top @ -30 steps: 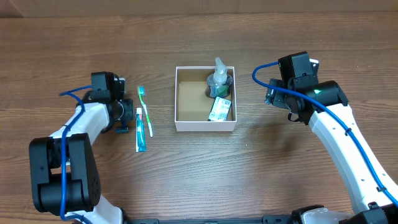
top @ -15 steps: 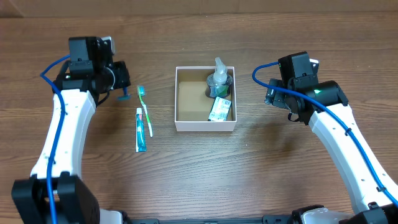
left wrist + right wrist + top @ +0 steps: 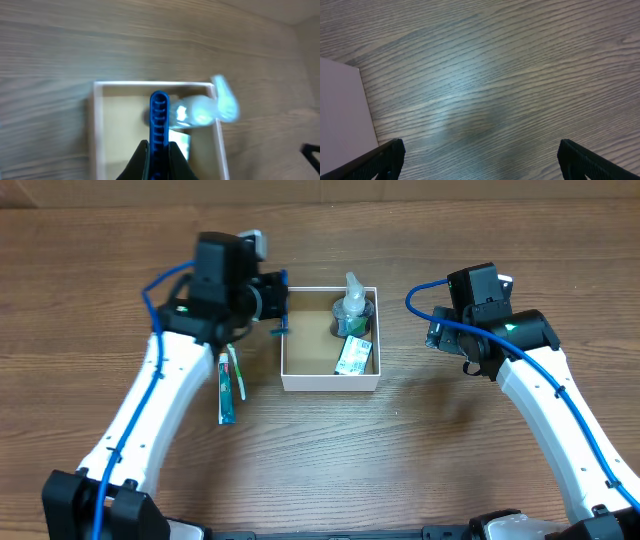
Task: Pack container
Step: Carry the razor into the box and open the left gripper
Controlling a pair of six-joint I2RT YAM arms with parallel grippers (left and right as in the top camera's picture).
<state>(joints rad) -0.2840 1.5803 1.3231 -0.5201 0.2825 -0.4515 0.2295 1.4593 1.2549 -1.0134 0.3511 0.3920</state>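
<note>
**Holding a blue piece at the box rim: what may slip**

The left claw (image 3: 159,149) is pinched narrow on a blue ridged piece (image 3: 159,117), which sticks out forward past the fingertips. I cannot tell what kind of thing it is. Seen from overhead, that claw hangs at the left wall of the container (image 3: 330,383). The container sits on the bench (image 3: 330,470) between the two arms. The right claw (image 3: 480,160) is spread wide with nothing in it, over bare wood just beside the box's right wall.

Release point is the main risk. If the claw opens while it is this close to the left wall, the piece could catch the rim and tip outward. It would then land near the green toothbrush (image 3: 240,383) and the long blue item (image 3: 226,402) lying on the wood. The left wrist view is smeared, which suggests motion, and letting go on the move could throw the piece askew. Reaching too far has its own cost: the bottle (image 3: 352,305) stands in the far right corner with the green-and-white packet (image 3: 353,356) in front of it, and a push could topple the bottle. Coming down onto the wall could also shove so light a box.

The container opens straight up, its walls square with the bench edges. Being square, it has no long axis to speak of. The blue piece's long axis runs up and down overhead, alongside the box's left wall.
</note>
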